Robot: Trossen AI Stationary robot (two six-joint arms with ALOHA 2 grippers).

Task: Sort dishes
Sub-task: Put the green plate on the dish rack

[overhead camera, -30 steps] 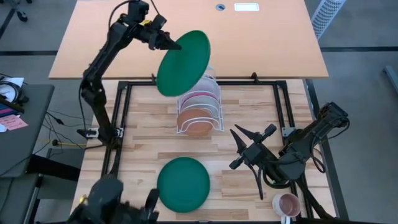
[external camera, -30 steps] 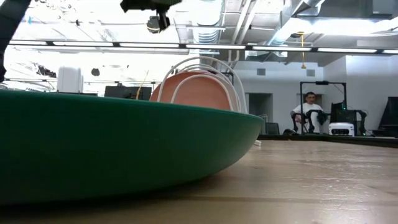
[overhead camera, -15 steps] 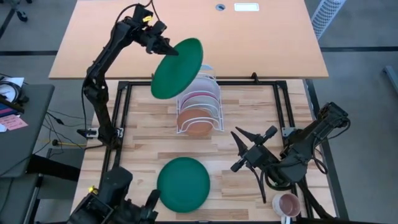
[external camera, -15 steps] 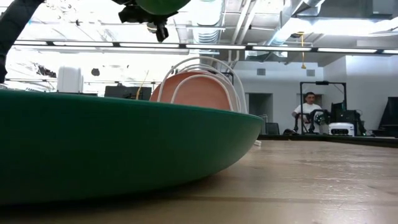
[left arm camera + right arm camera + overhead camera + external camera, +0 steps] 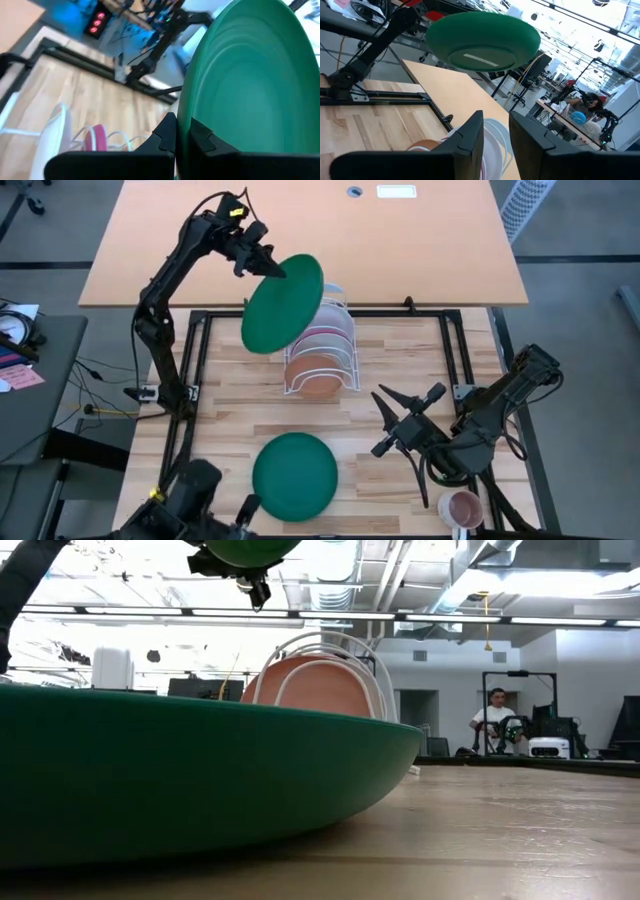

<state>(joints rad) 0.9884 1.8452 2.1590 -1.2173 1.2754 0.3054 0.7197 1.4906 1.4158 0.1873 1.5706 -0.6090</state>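
Observation:
My left gripper is shut on a dark green plate, high over the white wire rack. The held plate also shows in the right wrist view. In the rack, a terracotta plate, a pink plate and a white plate stand on edge. A second dark green plate lies flat on the table near the front edge and fills the low view. My right gripper is open and empty, right of the rack. My left gripper pinches the held plate's rim between its two fingers, one finger on each face. The fingers come from the table's far left, slanting down. The plate hangs below them, steeply tilted and clear of the rack.
A small pink mug stands at the near right corner. A dark device sits at the near left edge. A black frame borders the wooden table top. A person sits far behind the table.
My left gripper has come down and a little toward the table's near edge, toward the rack, still shut on the green plate. The plate has tipped more upright and now shows narrower from above.

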